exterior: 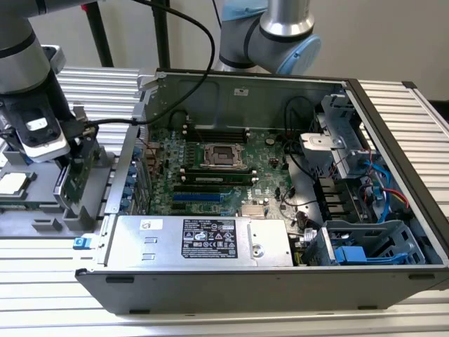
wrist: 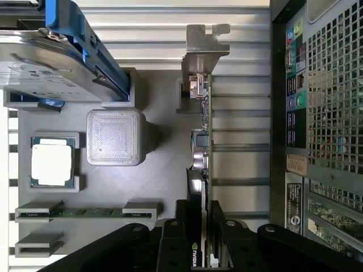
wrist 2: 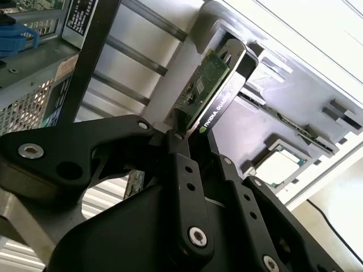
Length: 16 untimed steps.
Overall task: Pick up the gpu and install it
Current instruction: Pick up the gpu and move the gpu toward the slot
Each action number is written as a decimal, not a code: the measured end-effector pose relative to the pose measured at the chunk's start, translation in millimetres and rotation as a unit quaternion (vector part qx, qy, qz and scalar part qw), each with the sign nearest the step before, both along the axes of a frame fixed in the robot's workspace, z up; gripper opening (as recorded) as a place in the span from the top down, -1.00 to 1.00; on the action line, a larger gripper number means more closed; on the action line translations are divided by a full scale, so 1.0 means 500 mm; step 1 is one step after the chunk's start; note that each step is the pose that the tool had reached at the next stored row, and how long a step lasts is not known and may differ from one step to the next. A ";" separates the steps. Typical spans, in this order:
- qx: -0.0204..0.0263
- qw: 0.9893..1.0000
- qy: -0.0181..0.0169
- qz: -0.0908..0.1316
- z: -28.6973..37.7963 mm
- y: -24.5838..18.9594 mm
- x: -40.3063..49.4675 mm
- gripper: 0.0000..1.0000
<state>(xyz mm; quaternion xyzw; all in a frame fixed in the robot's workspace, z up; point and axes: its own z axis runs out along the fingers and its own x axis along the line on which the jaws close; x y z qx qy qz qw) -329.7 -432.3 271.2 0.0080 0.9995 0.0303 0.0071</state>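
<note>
Tool (wrist: 199,214) clamped on the gpu (wrist: 202,153), outside the computer case (exterior: 245,289).
Beside the case, at the exterior view's left, a gray holder (wrist: 164,170) lies on the table (exterior: 210,324). Over it, the tool's fingers pinch the edge-standing gpu near its middle, silver bracket (wrist: 205,48) at the far end.
</note>
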 end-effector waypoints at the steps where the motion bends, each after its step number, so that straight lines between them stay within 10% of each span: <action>1: 0.000 1.000 0.000 0.000 0.001 0.0000 0.000 1.00; 16: 0.000 1.000 0.000 0.000 0.006 0.0000 0.000 1.00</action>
